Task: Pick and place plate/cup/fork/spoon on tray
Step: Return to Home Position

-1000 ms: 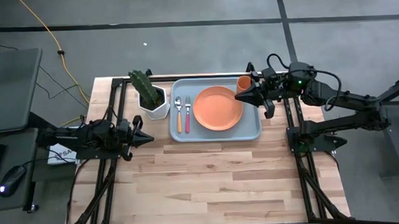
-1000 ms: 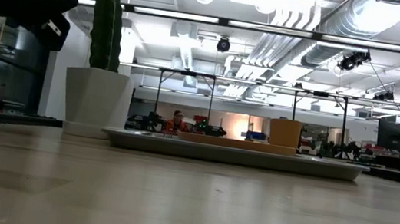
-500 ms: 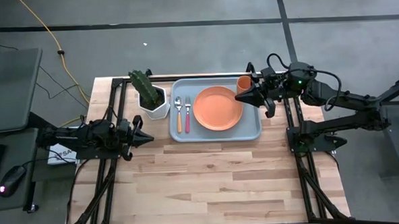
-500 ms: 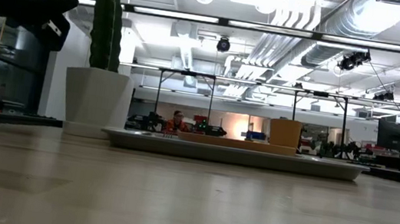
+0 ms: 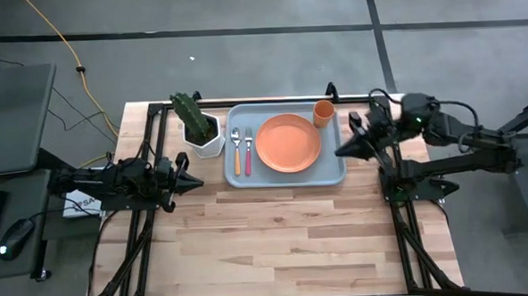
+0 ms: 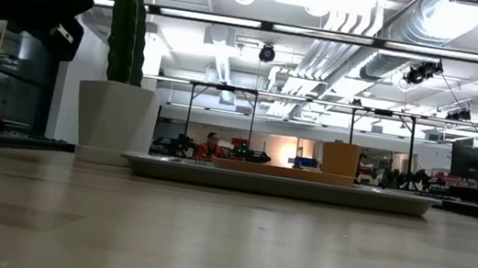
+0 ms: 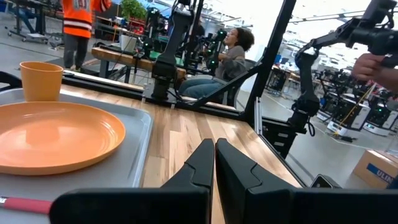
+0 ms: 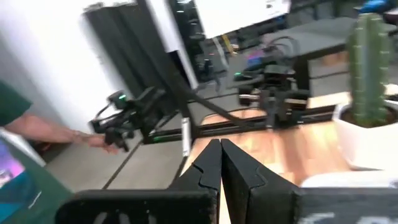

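The pale blue-grey tray [image 5: 333, 170] lies at the table's far middle. On it lie the orange plate [image 5: 288, 143], the spoon [image 5: 235, 149] and the pink-handled fork [image 5: 247, 152]. The small orange cup [image 5: 323, 113] stands upright in the tray's far right corner. The low view shows the tray [image 6: 279, 185] and cup [image 6: 340, 157] too. My right gripper [image 5: 338, 152] is shut and empty at the tray's right edge, nearer than the cup. My left gripper [image 5: 200, 181] is shut and empty, left of the tray. The left wrist view shows the plate [image 7: 50, 134] and cup [image 7: 41, 79].
A white pot with a green cactus [image 5: 199, 128] stands just left of the tray. Black frame rails run along the table's left and right sides. The near half of the wooden table [image 5: 286, 245] is bare. People show in the room beyond, and a hand [image 8: 93, 140] in the right wrist view.
My right gripper has drawn away from the cup, toward the table's right and near edges, and now sits at the tray's right edge. The cup stays upright on the tray.
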Motion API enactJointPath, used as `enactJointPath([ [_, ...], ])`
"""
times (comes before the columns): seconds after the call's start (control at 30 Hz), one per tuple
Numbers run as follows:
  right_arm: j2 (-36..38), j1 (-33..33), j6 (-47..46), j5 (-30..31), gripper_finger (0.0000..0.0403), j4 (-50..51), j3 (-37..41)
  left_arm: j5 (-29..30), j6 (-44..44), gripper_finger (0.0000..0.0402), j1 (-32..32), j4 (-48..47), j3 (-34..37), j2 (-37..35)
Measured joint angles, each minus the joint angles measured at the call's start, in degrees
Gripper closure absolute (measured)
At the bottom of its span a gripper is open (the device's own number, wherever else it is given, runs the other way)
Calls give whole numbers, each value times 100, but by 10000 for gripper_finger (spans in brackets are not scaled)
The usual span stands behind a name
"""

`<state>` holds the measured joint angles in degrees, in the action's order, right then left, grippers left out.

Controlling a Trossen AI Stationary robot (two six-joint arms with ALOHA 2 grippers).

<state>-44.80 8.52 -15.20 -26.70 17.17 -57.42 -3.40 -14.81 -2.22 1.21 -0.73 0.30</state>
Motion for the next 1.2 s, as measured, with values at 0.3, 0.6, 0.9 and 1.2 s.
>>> enactJointPath([
  [0.3, 1725, -596, -512, 519, 403, -1086, 1869, 0, 0, 398, 0, -1, 0, 0],
  [0.6, 3174, -593, -903, 1118, 403, -2462, 3518, 0, 0, 398, 0, -2, 0, 2],
  [0.9, 3546, -654, -928, 1678, 403, -3056, 4628, 0, 0, 398, 0, -2, 0, 2],
  [1.2, 4482, -754, -1304, 1442, 403, -3336, 5600, 0, 0, 398, 0, -2, 0, 2],
])
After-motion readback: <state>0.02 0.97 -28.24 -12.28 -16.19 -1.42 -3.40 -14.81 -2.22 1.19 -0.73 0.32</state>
